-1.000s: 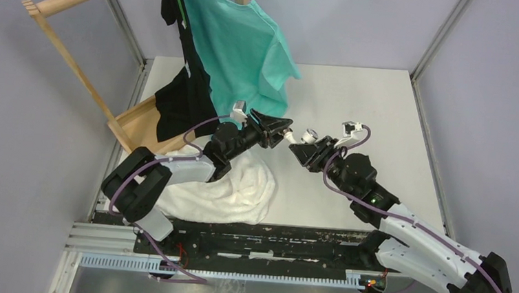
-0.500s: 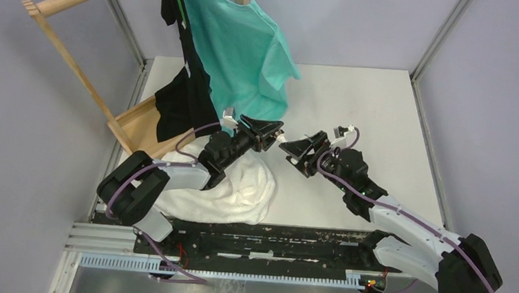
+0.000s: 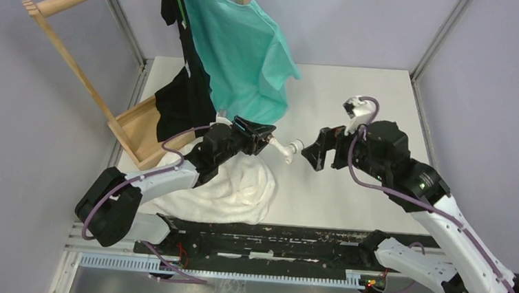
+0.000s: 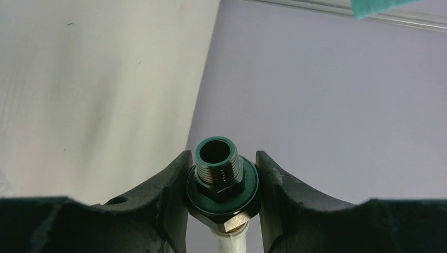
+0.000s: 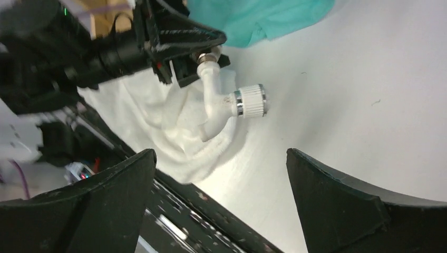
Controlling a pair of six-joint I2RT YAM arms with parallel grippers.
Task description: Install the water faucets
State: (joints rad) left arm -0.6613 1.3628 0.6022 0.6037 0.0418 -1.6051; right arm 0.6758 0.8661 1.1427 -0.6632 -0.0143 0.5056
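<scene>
Overhead: showing small white plastic faucet spout (image 3: pixel 285 148) hanging above the table, between both arms.
Left wrist: showing left gripper (image 4: pixel 222 158) pinching round silver threaded metal fitting (image 4: pixel 216 169); likely rigid, slick, gripping best at the hex.
Right wrist: showing right gripper (image 5: pixel 219 158) gaping wide, holding nothing; spout looking light, brittle.

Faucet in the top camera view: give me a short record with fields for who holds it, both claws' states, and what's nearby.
Object: faucet, a white spout with a ribbed knob and a silver threaded fitting
Held by: left claw, gripping the fitting end, raised off the table
Left claw: shut on the faucet
Right claw: open, facing the faucet, not touching it
Nearby: white towel on the table by the left arm
</scene>
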